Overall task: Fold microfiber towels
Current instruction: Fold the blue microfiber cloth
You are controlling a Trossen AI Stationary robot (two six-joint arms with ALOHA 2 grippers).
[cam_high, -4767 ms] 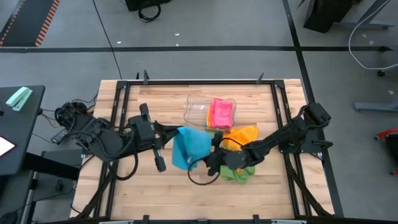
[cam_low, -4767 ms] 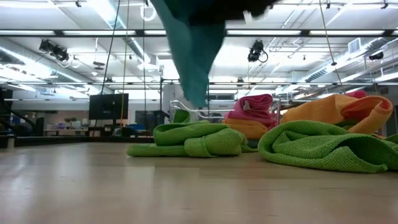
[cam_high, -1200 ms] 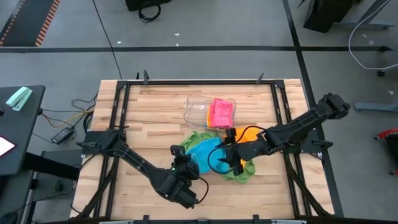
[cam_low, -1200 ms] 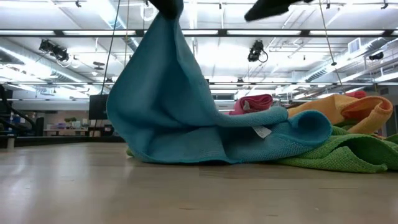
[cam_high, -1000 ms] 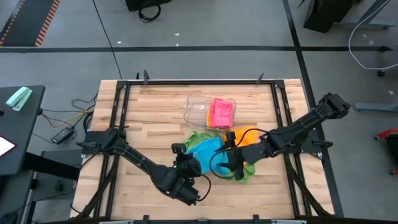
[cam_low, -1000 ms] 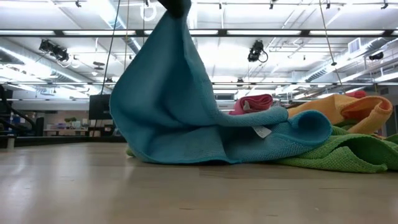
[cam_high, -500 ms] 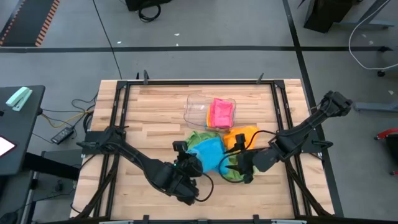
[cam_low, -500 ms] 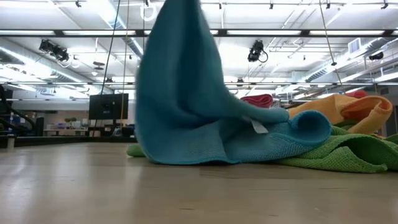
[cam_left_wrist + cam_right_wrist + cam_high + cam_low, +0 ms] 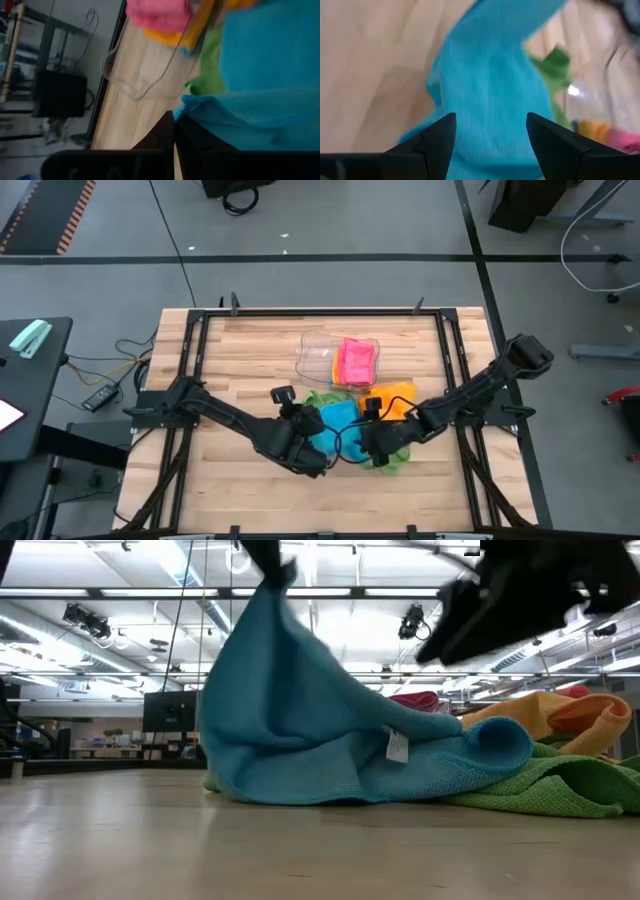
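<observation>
A blue microfiber towel (image 9: pixel 332 425) (image 9: pixel 300 730) rises to a peak at one corner, where my left gripper (image 9: pixel 305 418) (image 9: pixel 264 554) is shut on it. Its lower part lies on the wooden table and over a green towel (image 9: pixel 540 780) (image 9: pixel 390 457). My right gripper (image 9: pixel 490 135) (image 9: pixel 358 442) hangs open just above the blue towel's middle, touching nothing. An orange towel (image 9: pixel 392 397) lies behind the green one. A pink towel (image 9: pixel 356 361) rests in the clear tray (image 9: pixel 315 355). My left gripper pinches the blue towel's raised corner edge (image 9: pixel 186 106) between its two fingers, coming slanting down from the table's left. The cloth hangs from the fingers in a slack tent, and its lower edge (image 9: pixel 290 795) stays on the table.
The towel pile lies in the table's middle. Bare wood (image 9: pixel 230 360) lies to the left, at the far side and along the near edge. A black metal frame (image 9: pixel 190 340) runs around the table.
My left gripper has lowered the blue towel's corner toward the table, and the raised peak has swayed right and toward the near edge. My right gripper has come down over the blue towel, still open. The towel's lower part has come down on the table.
</observation>
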